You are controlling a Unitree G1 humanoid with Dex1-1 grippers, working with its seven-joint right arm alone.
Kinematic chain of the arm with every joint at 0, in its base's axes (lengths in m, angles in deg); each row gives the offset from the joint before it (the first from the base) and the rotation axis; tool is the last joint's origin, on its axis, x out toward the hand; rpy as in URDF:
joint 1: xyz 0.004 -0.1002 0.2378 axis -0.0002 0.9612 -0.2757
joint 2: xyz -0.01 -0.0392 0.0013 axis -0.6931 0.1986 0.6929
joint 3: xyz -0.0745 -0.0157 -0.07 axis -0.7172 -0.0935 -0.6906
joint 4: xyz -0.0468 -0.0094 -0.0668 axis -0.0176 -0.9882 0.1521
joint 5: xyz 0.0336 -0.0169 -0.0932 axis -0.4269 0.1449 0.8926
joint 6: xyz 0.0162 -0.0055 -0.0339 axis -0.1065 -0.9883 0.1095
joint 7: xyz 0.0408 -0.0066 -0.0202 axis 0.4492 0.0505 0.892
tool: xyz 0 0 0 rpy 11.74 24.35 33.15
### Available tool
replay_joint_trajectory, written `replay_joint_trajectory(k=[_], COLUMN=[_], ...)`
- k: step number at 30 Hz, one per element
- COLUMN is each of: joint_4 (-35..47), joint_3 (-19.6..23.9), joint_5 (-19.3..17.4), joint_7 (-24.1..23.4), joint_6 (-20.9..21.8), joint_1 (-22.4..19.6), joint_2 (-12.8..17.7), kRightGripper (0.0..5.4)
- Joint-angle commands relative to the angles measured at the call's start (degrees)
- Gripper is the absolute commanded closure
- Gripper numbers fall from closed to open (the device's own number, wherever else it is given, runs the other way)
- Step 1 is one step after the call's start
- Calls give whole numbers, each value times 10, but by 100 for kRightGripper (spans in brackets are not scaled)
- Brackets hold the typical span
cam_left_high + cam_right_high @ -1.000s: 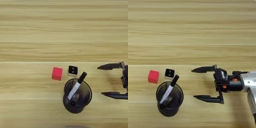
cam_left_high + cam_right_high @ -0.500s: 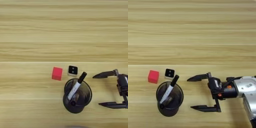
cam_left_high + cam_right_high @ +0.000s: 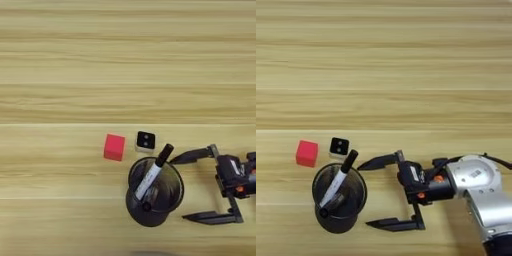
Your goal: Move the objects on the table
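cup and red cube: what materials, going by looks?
Cup: probably black metal mesh; the marker inside and the wood grain show faintly through its wall, though tinted glass can't be ruled out. Red cube: matte, evenly coloured, without highlights, so likely foam or painted wood; which one is unclear.

We see a light wooden table [image 3: 60,60] with horizontal plank grain and pale yellow-tan stripes. The small cube [image 3: 114,147] is solid red. The smaller cube [image 3: 145,141] is white, with a black top face bearing two pale dots. The round cup [image 3: 170,192] is dark and see-through. The marker [image 3: 151,172] has a white barrel and black cap. The right gripper [image 3: 368,195] has black fingers [image 3: 378,161], orange accents and a silver forearm [image 3: 481,187].
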Motion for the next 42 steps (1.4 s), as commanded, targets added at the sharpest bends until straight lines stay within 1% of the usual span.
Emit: replay_joint_trajectory(k=[1, 17, 22, 27, 33, 34, 38, 42], joint_4=[19, 0, -2, -12, -10, -9, -7, -7], joint_3=[7, -27, -38, -53, -67, -69, -73, -73], joint_5=[-17, -7, -9, -5, -4, -4, -5, -4], joint_7=[-33, -28, -31, -32, -27, -27, -30, -34], joint_6=[-12, -8, -10, -11, -13, -13, -14, -14], joint_1=[-36, -49, -57, -75, -80, -79, -79, -79], joint_2=[-3, -25, -38, -56, -63, -64, -66, -66], kRightGripper=[3, 3, 3, 3, 3, 23, 64, 69])
